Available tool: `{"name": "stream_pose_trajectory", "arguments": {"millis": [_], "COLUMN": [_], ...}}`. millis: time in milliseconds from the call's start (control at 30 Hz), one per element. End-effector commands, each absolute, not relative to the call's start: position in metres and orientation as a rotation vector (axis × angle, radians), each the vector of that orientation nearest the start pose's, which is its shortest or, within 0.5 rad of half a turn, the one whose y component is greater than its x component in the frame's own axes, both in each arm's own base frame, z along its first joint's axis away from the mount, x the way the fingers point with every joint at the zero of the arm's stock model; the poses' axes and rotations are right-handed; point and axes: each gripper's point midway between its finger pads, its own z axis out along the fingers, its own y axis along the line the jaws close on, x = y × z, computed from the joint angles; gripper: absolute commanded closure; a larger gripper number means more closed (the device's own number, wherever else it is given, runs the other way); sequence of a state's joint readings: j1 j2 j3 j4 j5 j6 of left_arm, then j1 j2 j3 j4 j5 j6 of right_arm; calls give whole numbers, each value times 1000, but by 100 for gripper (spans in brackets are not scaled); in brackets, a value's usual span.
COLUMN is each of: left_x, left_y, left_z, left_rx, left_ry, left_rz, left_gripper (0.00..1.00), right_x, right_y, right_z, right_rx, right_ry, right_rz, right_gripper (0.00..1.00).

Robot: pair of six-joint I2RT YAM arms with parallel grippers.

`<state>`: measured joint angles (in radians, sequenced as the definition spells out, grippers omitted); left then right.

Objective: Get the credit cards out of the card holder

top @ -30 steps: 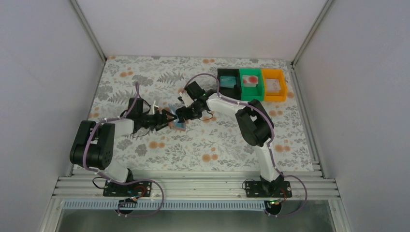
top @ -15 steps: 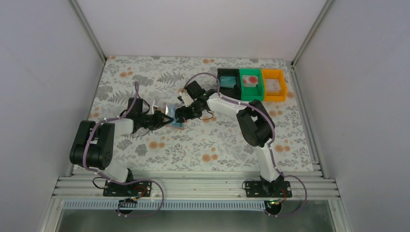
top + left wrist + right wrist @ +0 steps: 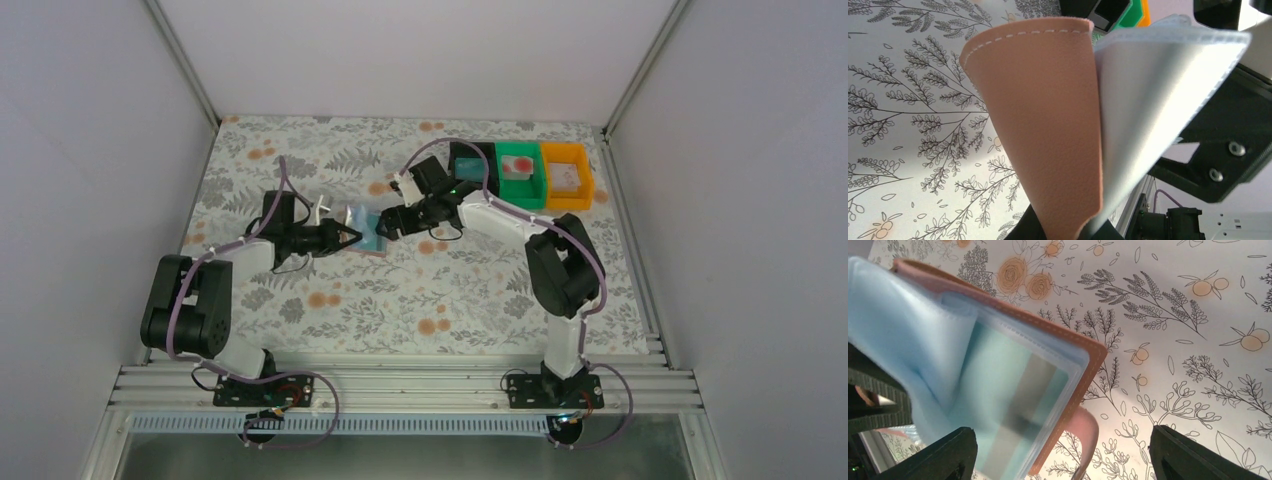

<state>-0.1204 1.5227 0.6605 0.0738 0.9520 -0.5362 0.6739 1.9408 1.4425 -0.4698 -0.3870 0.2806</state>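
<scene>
At the centre of the table (image 3: 450, 290), the left gripper (image 3: 348, 237) is clenched on the card holder (image 3: 366, 232) near its fold, open leaves pointing to 3 o'clock, where the right gripper (image 3: 386, 226) sits just beside, jaws spread, facing a pocketed teal credit card (image 3: 1020, 400).

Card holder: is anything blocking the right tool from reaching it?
Nothing visible does. The open right tool sits right next to the card holder, which the left tool pinches at the other side.

card holder (image 3: 366, 232) standing between my left gripper (image 3: 347, 238) and right gripper (image 3: 386, 226), bins (image 3: 520, 174) at far right, open worktop (image 3: 450, 295) nearside
</scene>
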Motion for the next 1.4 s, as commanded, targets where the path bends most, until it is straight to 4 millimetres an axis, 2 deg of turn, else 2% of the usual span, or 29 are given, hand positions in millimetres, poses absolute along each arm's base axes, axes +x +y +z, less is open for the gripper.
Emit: {"name": "stream_pose_trajectory", "arguments": {"millis": [0, 433, 1367], "left_x": [316, 314, 313], "left_y": [-187, -188, -191], "left_z": [129, 124, 118], "left_rx": [118, 113, 114], "left_ry": [2289, 2300, 2315], "left_rz": [-1482, -1493, -1498], "left_gripper": [98, 98, 98], "right_x": [341, 332, 327], "right_y": [368, 383, 390], "right_z": [97, 77, 74], "right_rx": [-683, -740, -768], "right_ry": [2552, 2593, 2598], "right_rz": [964, 1036, 1073], "right_gripper": [13, 14, 14]}}
